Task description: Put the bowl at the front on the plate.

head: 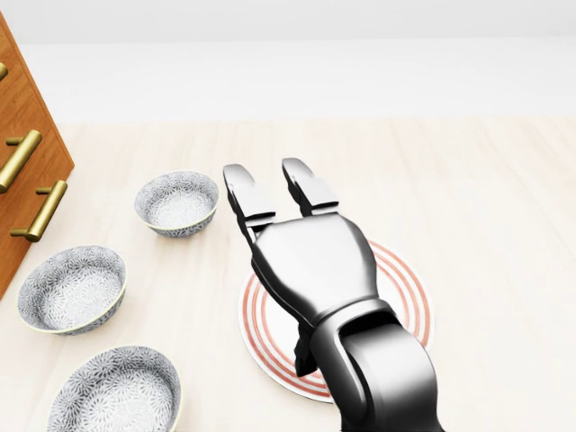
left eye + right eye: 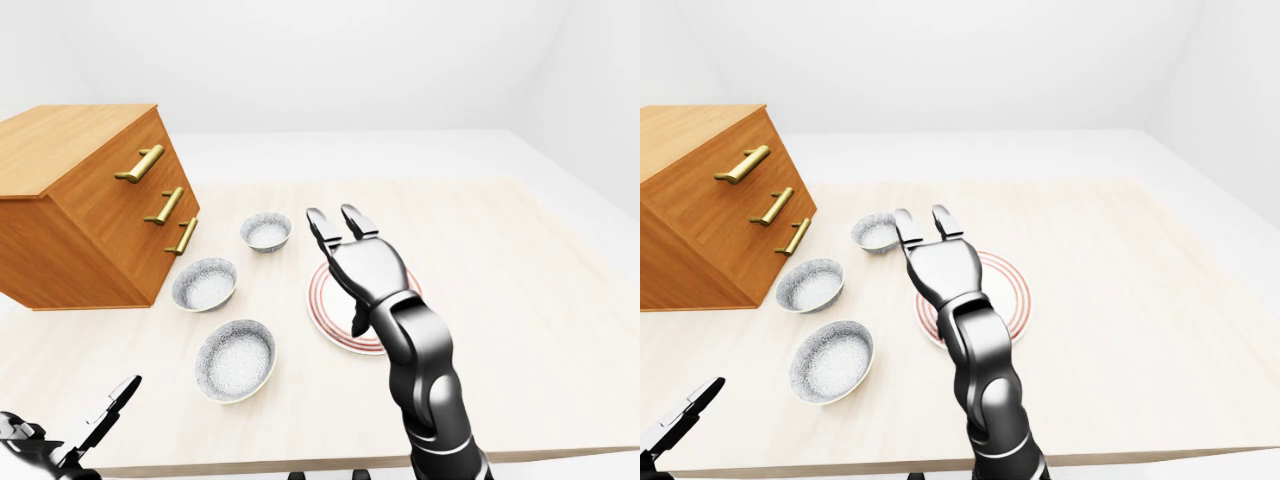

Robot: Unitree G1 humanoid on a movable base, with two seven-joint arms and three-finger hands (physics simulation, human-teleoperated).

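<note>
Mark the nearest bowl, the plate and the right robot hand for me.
nearest bowl (image 2: 236, 359): left-eye view, on its speckled inside.
plate (image 1: 407, 290): head view, on its red-ringed rim at right.
right robot hand (image 1: 276, 191): head view, between its fingertips.

In the left-eye view, three bowls (image 2: 236, 359) line up left of the plate (image 2: 335, 322); the drawer chest (image 2: 90, 205) stands further left.

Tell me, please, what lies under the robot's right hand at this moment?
Under the open right hand lies the red-ringed plate on the table. The hand and forearm cover the plate's middle, so whether anything sits there cannot be seen.
</note>
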